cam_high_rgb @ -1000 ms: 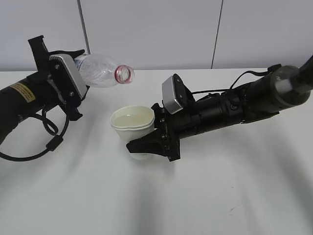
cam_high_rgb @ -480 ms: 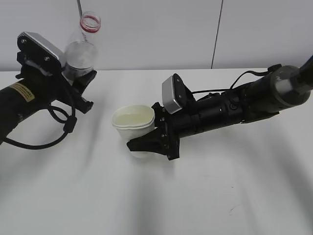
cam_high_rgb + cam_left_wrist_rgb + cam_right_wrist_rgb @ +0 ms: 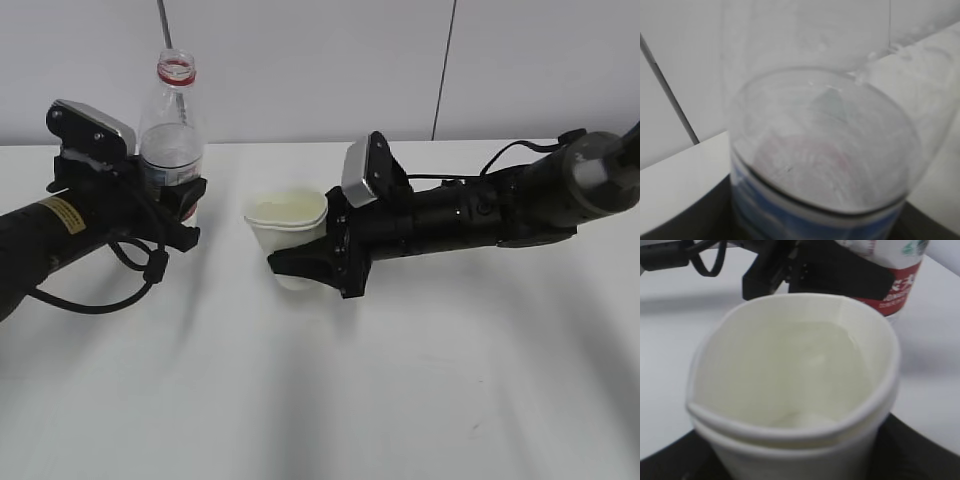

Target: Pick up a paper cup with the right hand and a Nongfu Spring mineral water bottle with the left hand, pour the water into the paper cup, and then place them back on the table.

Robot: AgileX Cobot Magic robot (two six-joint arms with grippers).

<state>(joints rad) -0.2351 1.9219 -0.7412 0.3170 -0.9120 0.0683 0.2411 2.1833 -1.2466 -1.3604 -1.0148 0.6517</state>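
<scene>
We are observing the black left arm's two-finger end effector holding the tall clear plastic mineral water bottle with a red neck ring around its lower body. The bottle is standing upright with its uncapped mouth at the top; we cannot tell whether its base is touching the large plain white bench. In the left wrist view, the bottle is filling most of the picture, blurred, with the end effector's fingers showing on either side of it.

We are observing the black right arm's two-finger end effector gripping the small off-white tapered paper cup around its lower wall. The cup is being held upright above the middle of the bench, to the right of the bottle and apart from it. Its rim is being squeezed out of round. In the right wrist view, the cup is showing a creased rim and a pale, clear liquid inside. Behind it, the bottle's red-and-white label and the left end effector's black fingers are showing.
</scene>
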